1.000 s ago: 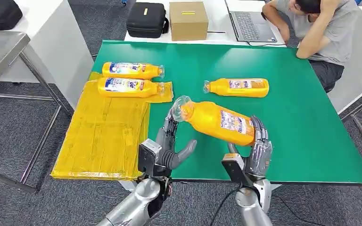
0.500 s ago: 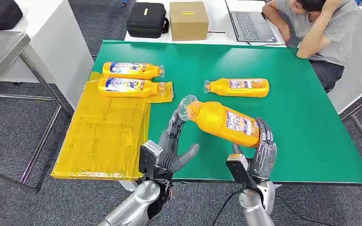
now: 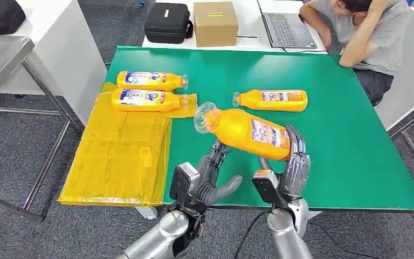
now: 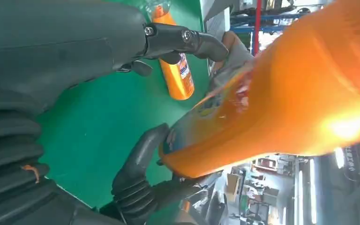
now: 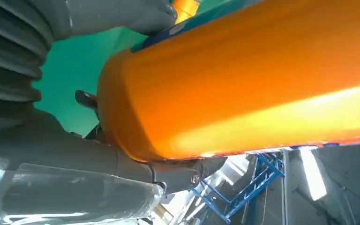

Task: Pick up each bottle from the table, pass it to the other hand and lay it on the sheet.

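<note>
- The held bottle (image 3: pixel 245 133) has swung its clear cap left and farther.
- The left hand (image 3: pixel 211 175) moved right, seemingly under it, fingers apart.

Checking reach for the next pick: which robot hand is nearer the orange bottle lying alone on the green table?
Right. The right robot hand, gripping another bottle, sits below the lone bottle; the left robot hand is lower and further left.

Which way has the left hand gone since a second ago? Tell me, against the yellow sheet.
Away from it. In the head view the left hand has shifted to the robot's right, away from the yellow sheet, under the held bottle, fingers spread, not gripping it.
</note>
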Tool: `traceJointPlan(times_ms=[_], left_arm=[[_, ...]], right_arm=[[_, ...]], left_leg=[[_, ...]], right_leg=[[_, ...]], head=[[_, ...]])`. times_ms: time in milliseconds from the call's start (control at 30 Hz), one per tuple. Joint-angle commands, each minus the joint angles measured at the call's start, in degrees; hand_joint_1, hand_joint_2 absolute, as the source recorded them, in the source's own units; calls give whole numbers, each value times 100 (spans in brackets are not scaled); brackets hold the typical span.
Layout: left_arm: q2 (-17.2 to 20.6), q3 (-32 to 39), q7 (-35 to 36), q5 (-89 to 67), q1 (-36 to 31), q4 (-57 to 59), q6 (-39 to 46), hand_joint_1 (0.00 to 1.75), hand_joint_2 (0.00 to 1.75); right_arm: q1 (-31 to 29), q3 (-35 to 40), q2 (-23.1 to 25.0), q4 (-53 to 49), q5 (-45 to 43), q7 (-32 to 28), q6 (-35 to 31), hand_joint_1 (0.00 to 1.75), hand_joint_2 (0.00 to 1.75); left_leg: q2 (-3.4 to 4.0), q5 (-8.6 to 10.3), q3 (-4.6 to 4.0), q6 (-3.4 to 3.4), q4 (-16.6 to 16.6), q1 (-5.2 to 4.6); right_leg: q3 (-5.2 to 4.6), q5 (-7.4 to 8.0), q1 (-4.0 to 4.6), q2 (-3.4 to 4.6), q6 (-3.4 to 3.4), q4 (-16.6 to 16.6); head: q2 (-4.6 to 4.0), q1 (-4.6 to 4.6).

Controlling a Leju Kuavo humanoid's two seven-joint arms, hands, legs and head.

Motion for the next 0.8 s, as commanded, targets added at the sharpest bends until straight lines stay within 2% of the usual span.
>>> traceJointPlan(times_ms=[33, 133, 367, 433, 500, 567, 800], left_arm=[[28, -339, 186, 144, -334, 463, -171, 0, 175], [-36, -350, 288, 162, -403, 507, -166, 0, 175], [-201, -80, 79, 62, -647, 739, 450, 0, 175], [-201, -60, 84, 97, -696, 713, 503, 0, 175], [-201, -47, 127, 180, -718, 687, 562, 0, 175], [-201, -67, 126, 193, -733, 691, 589, 0, 175], [-201, 79, -135, 197, -809, 775, 1084, 0, 175]], right_arm=[[-566, 458, 77, 593, -61, -5, -33, 175, 175], [-660, 485, 132, 764, -32, -5, -33, 175, 175], [-637, 735, 217, 1068, -201, -5, -33, 175, 175], [-682, 775, 239, 1195, -195, -5, -33, 175, 175], [-679, 855, 247, 1235, -208, -5, -33, 175, 175], [-671, 904, 245, 1237, -204, -5, -33, 175, 175], [-638, 1172, 299, 1441, -199, -5, -33, 175, 175]], left_leg=[[28, -22, 42, -21, 4, 5], [16, -8, 16, -10, 1, 5], [16, -18, 36, -17, 4, 7], [8, -6, 14, -10, 0, 7], [18, -22, 39, -20, 9, 8], [6, -4, 12, -9, 0, 6], [11, -14, 28, -16, 4, 9]], right_leg=[[32, -17, 7, 19, -19, 8], [11, -4, 6, 11, -9, 1], [31, -14, 9, 8, -16, 4], [12, -4, 8, 4, -9, -1], [33, -20, 9, 9, -19, 11], [11, -3, 6, 2, -8, -1], [25, -13, 10, 4, -14, 4]], head=[[0, 2], [-2, 0], [0, 0], [-2, 2], [0, 0], [-2, 0], [0, 0]])
